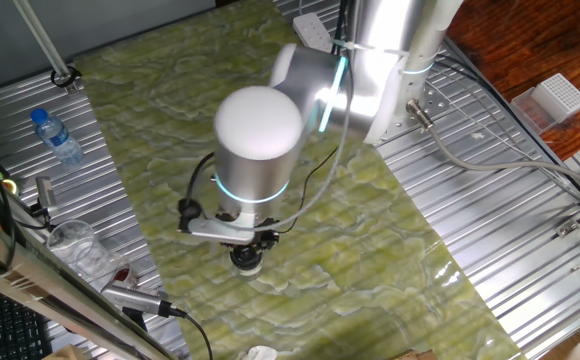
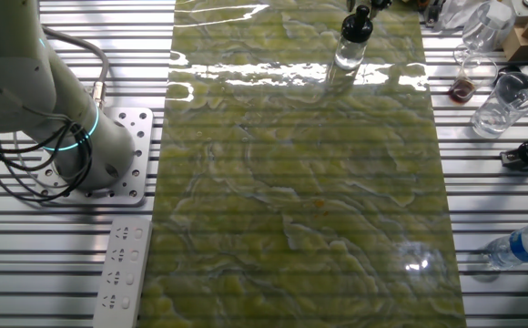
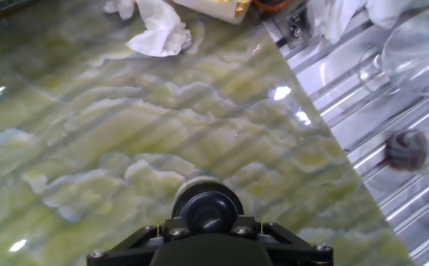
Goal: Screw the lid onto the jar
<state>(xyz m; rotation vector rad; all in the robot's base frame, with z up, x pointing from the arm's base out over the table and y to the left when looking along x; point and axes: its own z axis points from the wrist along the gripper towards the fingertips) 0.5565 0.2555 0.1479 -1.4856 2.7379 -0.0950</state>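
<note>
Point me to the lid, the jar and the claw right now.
lid (image 3: 208, 210): hand view, its glossy top.
jar (image 2: 350, 53): the other fixed view, its pale body.
claw (image 2: 359, 14): the other fixed view, at the cap.

Landmark: the jar (image 2: 351, 47), upright under my jaws at one end of the green marbled mat (image 2: 300, 210).

- Mat beyond the jar: open run down its whole length, free passage for me.
- Ribbed desk (image 2: 492, 200) beside the jar, cluttered side: clear plastic cup (image 2: 503, 103) and a small glass with dark residue (image 2: 462, 84) stand near; the water bottle (image 2: 526, 244) lies well apart.
- Mat edge ahead of the jar: crumpled tissue (image 3: 155, 28).
- Opposite side, well apart: power strip (image 2: 121, 269) and my own base.
</note>
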